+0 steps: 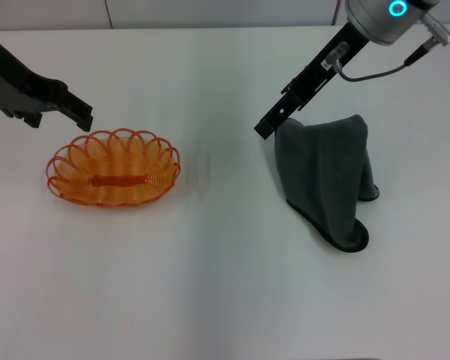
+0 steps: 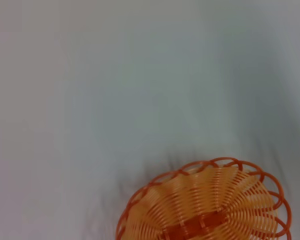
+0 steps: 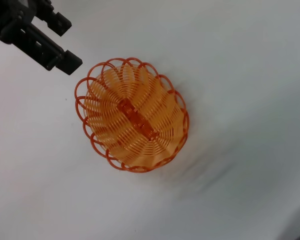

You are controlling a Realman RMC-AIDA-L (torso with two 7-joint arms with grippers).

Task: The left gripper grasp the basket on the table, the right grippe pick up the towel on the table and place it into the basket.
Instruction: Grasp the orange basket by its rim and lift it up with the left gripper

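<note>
The orange wire basket (image 1: pixel 112 169) stands on the white table (image 1: pixel 225 292) at the left. My left gripper (image 1: pixel 84 116) hovers just behind its back-left rim, not touching it. The right wrist view shows that gripper (image 3: pixel 70 42) open beside the basket (image 3: pixel 132 120), with nothing between its fingers. The left wrist view holds only part of the basket (image 2: pixel 205 205). At the right, my right gripper (image 1: pixel 268 126) is open above the top edge of the dark grey towel (image 1: pixel 326 176). The towel lies folded on the table.
Bare white tabletop (image 1: pixel 217 172) lies between the basket and the towel, and more runs along the front. The table's far edge (image 1: pixel 172 28) crosses the top of the head view.
</note>
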